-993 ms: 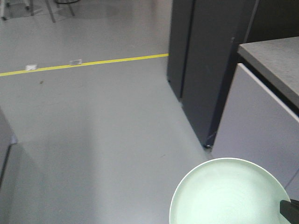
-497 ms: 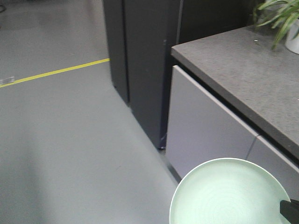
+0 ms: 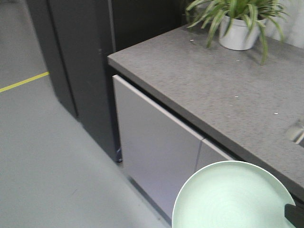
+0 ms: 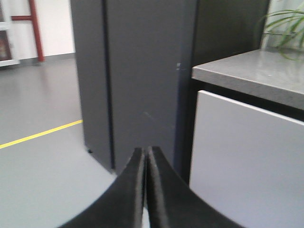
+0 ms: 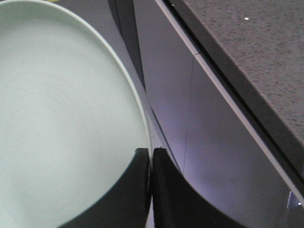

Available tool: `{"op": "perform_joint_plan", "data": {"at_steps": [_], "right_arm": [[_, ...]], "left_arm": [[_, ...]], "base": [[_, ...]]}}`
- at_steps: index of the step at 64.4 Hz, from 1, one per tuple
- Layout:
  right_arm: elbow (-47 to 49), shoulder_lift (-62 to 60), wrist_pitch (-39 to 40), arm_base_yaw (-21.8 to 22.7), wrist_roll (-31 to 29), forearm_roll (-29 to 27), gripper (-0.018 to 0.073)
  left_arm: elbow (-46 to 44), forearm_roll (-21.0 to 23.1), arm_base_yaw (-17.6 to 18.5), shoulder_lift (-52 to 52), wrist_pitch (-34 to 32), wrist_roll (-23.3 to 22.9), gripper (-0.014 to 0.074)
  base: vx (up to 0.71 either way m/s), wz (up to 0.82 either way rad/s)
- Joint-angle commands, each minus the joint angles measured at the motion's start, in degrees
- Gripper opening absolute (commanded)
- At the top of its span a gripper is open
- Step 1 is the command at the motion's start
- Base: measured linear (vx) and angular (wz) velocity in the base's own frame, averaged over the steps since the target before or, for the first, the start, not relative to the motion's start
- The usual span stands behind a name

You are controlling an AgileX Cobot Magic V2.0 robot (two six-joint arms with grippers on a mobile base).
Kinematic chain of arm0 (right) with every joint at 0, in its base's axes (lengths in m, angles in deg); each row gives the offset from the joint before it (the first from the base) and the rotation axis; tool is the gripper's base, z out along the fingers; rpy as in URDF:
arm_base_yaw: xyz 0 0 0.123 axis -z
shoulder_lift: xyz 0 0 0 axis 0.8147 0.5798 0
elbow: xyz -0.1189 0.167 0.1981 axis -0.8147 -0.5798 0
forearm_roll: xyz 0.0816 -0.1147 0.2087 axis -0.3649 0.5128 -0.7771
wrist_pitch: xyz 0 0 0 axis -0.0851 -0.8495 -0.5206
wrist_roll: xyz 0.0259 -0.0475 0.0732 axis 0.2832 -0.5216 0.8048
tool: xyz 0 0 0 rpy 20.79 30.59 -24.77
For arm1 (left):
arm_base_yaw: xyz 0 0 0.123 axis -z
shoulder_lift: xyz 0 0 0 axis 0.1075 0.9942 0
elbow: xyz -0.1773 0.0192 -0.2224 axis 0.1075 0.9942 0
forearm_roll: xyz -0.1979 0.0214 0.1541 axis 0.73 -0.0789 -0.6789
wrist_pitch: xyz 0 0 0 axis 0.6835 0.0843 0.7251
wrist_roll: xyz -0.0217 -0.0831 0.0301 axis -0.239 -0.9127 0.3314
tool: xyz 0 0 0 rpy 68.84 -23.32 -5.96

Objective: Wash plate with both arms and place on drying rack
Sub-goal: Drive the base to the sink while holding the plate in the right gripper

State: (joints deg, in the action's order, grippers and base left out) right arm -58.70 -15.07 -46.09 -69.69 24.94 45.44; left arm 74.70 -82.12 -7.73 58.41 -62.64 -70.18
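The pale mint-green plate (image 3: 228,199) fills the lower right of the front view and the left of the right wrist view (image 5: 61,114). My right gripper (image 5: 151,153) is shut on the plate's rim, one finger over the inside, one outside; only a black tip (image 3: 295,213) of it shows in the front view. In the left wrist view my left gripper (image 4: 144,151) is shut with nothing between its fingers, held in the air facing a dark cabinet. The drying rack is out of view.
A grey speckled countertop (image 3: 209,85) over pale cabinet doors (image 3: 152,142) runs from centre to right. A potted plant (image 3: 237,23) stands at its back. A steel sink edge (image 3: 297,130) shows at the far right. A tall dark cabinet (image 3: 71,57) and a yellow floor line (image 3: 23,81) lie to the left.
The view has swung right: the floor and yellow line slid left, while the countertop, plant and sink edge came into view. The plate stays fixed in the right gripper.
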Motion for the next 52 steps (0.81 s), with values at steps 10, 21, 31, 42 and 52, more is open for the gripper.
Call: {"op": "perform_joint_plan", "data": {"at_steps": [10, 21, 31, 42, 52], "right_arm": [[1.6, 0.4, 3.8, 0.2, -0.1, -0.5, -0.0008], [1.6, 0.4, 3.8, 0.2, -0.1, -0.5, -0.0008], [1.6, 0.4, 3.8, 0.2, -0.1, -0.5, -0.0008], [1.6, 0.4, 3.8, 0.2, -0.1, -0.5, -0.0008], [1.6, 0.4, 3.8, 0.2, -0.1, -0.5, -0.0008]], "left_arm": [[1.2, 0.0, 0.0, -0.9, -4.6, -0.4, -0.0006], [1.2, 0.0, 0.0, -0.9, -4.6, -0.4, -0.0006], [1.2, 0.0, 0.0, -0.9, -4.6, -0.4, -0.0006], [1.2, 0.0, 0.0, -0.9, -4.6, -0.4, -0.0006], [1.2, 0.0, 0.0, -0.9, -4.6, -0.4, -0.0006]], "base": [[0.12, -0.48], [0.12, -0.51], [0.13, -0.52], [0.12, -0.51], [0.12, -0.47]]}}
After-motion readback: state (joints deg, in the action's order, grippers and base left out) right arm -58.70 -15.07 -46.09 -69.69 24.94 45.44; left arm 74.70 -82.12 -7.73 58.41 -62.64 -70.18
